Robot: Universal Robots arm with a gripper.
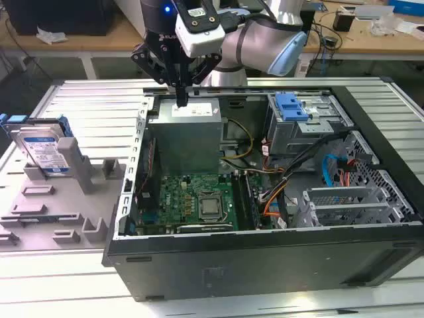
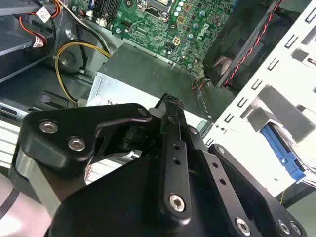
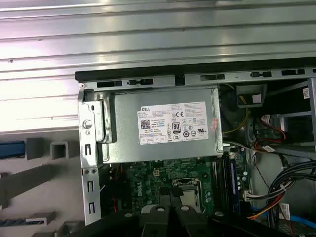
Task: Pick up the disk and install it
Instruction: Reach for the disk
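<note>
Looks like a robotics lab: opened computer case (image 1: 265, 265) on ribbed metal table (image 1: 93, 112), cluttered workbenches (image 1: 99, 43) behind.

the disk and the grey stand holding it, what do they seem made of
The disk: silvery body, probably metal, with a paper-like blue-and-white label and blue frame that looks plastic. The grey stand: matte, uniform, blocky, likely moulded or printed plastic.
</note>
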